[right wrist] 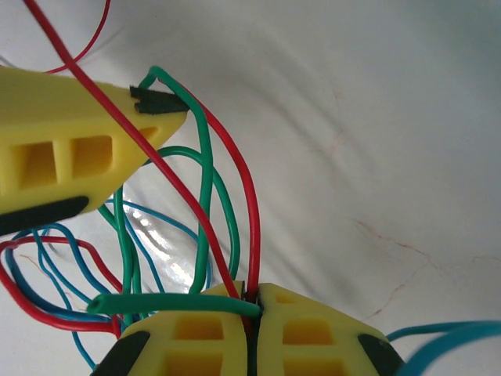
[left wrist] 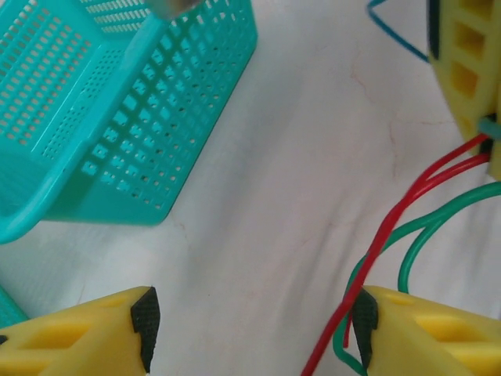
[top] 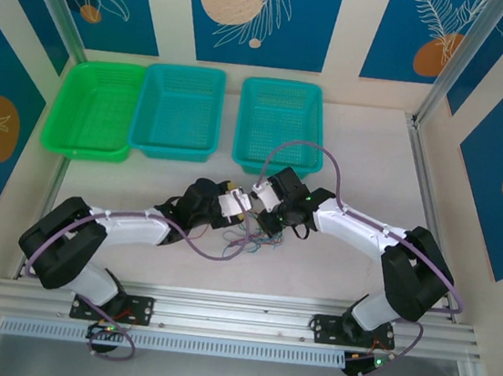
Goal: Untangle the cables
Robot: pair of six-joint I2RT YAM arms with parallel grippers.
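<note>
A tangle of thin red, green and blue cables (top: 246, 236) lies on the white table between the two arms. My right gripper (right wrist: 254, 301) is shut on red and green cables (right wrist: 252, 235) that rise out of the closed slit between its yellow fingers. These strands run in loose curves to my left gripper (left wrist: 254, 329), which stands wide open, with a red cable (left wrist: 391, 227) and a green cable (left wrist: 415, 235) passing just inside its right pad (left wrist: 362, 325). A green loop (right wrist: 168, 82) hooks over the tip of a left finger (right wrist: 78, 157). In the top view both grippers (top: 242, 203) (top: 260, 194) meet above the tangle.
Three mesh baskets stand along the back: a green one (top: 86, 151), a teal one (top: 175, 149) and another teal one (top: 277, 168), whose wall (left wrist: 141, 141) is close to my left gripper. Metal frame rails run down both table sides and along the front.
</note>
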